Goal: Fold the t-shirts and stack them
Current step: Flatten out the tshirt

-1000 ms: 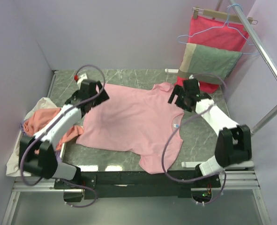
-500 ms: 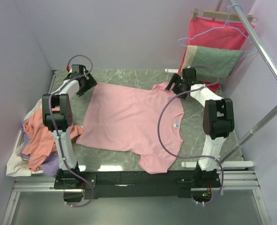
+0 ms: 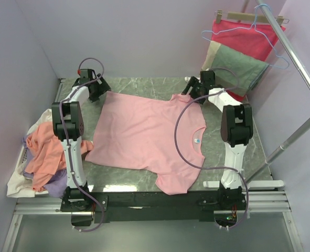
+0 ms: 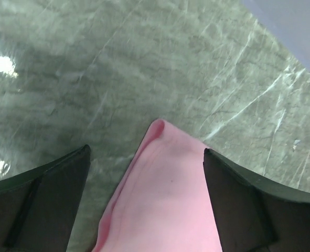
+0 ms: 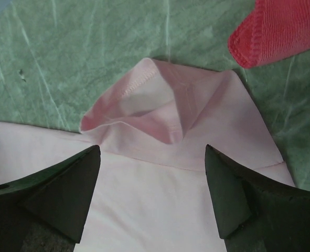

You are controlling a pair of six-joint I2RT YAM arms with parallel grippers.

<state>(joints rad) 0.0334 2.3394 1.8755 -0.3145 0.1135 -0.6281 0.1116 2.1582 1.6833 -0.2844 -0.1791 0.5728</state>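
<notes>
A light pink t-shirt (image 3: 149, 136) lies spread flat on the green marble table (image 3: 225, 142), collar toward the right. My left gripper (image 3: 94, 90) hovers open over its far-left hem corner (image 4: 168, 194), which lies between the jaws untouched. My right gripper (image 3: 195, 88) stands open over the far sleeve (image 5: 165, 110), whose end is crumpled and folded back. More t-shirts sit heaped off the table's left edge: salmon-orange (image 3: 42, 149), white (image 3: 17, 184) and lilac (image 3: 55, 185).
A red cloth (image 3: 244, 37) hangs on a hanger at the back right, with a grey-green and beige cloth (image 3: 233, 62) over it. Its red corner (image 5: 280, 31) shows just beyond the sleeve. A metal rail (image 3: 296, 63) slants along the right side.
Both arms have stretched out to the far edge. The left gripper went to the shirt's far-left corner, the right to the far sleeve. The hanging cloths shifted slightly.
</notes>
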